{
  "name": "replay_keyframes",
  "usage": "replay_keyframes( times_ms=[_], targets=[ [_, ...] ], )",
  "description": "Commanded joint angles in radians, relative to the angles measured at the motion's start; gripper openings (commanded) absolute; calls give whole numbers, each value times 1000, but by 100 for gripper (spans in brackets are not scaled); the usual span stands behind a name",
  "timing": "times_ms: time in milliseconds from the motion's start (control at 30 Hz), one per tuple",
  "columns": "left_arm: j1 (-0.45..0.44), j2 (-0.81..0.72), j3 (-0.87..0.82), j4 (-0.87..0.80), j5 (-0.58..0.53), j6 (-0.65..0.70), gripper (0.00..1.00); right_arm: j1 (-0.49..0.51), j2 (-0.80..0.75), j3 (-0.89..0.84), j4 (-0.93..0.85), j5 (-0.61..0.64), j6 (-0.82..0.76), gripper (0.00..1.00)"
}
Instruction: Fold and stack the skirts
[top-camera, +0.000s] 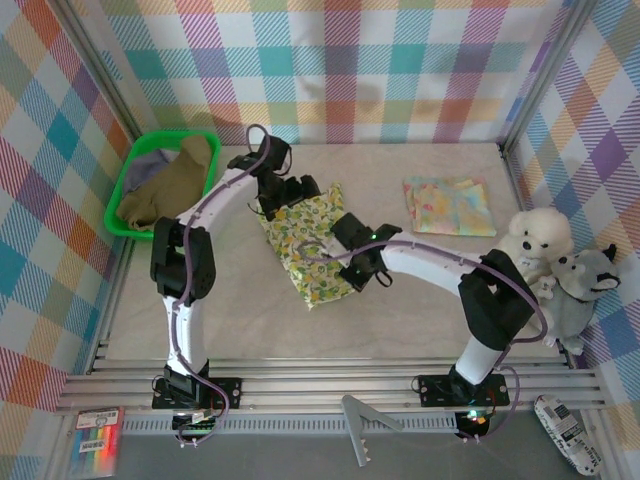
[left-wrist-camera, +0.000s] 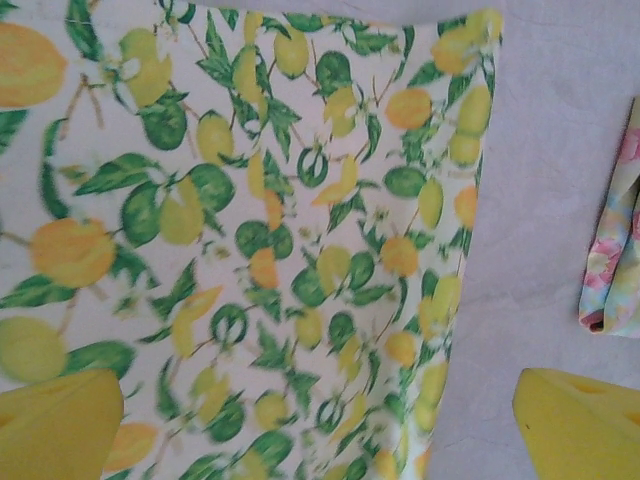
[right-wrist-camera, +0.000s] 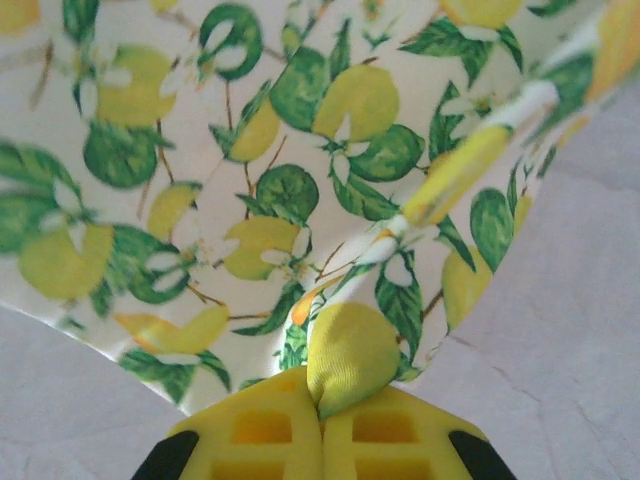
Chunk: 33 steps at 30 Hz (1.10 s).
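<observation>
A lemon-print skirt (top-camera: 305, 245) lies across the middle of the table. My right gripper (top-camera: 332, 243) is shut on a pinched fold of it at its right edge; in the right wrist view the cloth (right-wrist-camera: 250, 150) bulges out from between the closed yellow fingertips (right-wrist-camera: 322, 405). My left gripper (top-camera: 285, 192) hovers open over the skirt's far end, its yellow fingers (left-wrist-camera: 55, 425) set wide apart above the print (left-wrist-camera: 280, 230) with nothing between them. A folded pastel floral skirt (top-camera: 450, 205) rests at the back right. In the basket lie an olive-brown skirt (top-camera: 170, 185) and a grey-lavender one (top-camera: 150, 160).
The green plastic basket (top-camera: 125, 190) stands at the back left by the wall. A white plush toy (top-camera: 537, 240) and a grey plush toy (top-camera: 582, 290) sit at the right edge. The folded floral skirt (left-wrist-camera: 615, 250) shows at the right of the left wrist view.
</observation>
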Motion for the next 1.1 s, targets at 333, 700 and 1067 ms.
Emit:
replay_keyframes(
  times_ms=[333,700,1067],
  targets=[
    [-127,336,339,-103,80,24,87,205,-51,-151,95,201,24,0],
    [-152,483,478,0,196,-6,70,217,-33,-218,153,232,69,0],
    [-159,543,643,-81,215,44,11,215,-80,-215,144,251,67,0]
  ],
)
